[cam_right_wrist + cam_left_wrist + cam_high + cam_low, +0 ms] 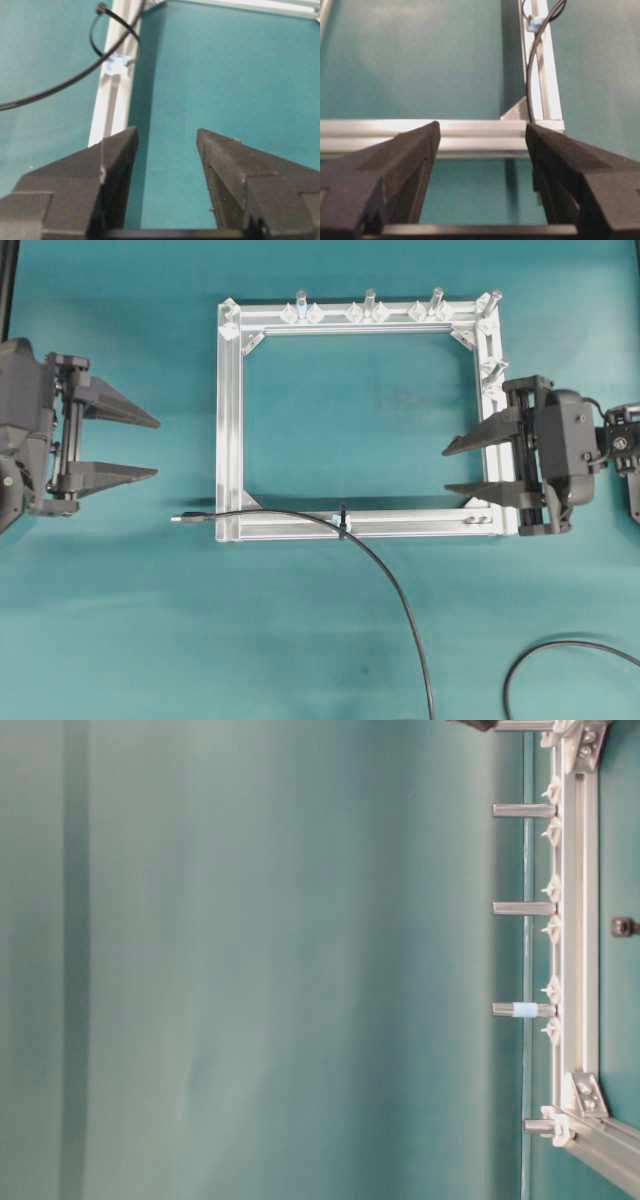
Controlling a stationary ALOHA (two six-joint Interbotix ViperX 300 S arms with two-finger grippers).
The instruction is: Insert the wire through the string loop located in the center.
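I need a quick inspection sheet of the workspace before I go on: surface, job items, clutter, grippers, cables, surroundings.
Surface: teal table, bare around the frame.
Job's things: wire lies across the silver frame's near bar, passing the string loop; its plug rests just outside the frame's left corner.
Clutter: nothing seen.
Grippers: left gripper open, empty, left of the frame; right gripper open, empty, over the frame's right side.
Cables: a second black cable curls at the lower right.
Surroundings: upright pegs along the far bar.

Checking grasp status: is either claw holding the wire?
No; the wire lies on the table, and both the left claw and right claw are empty.
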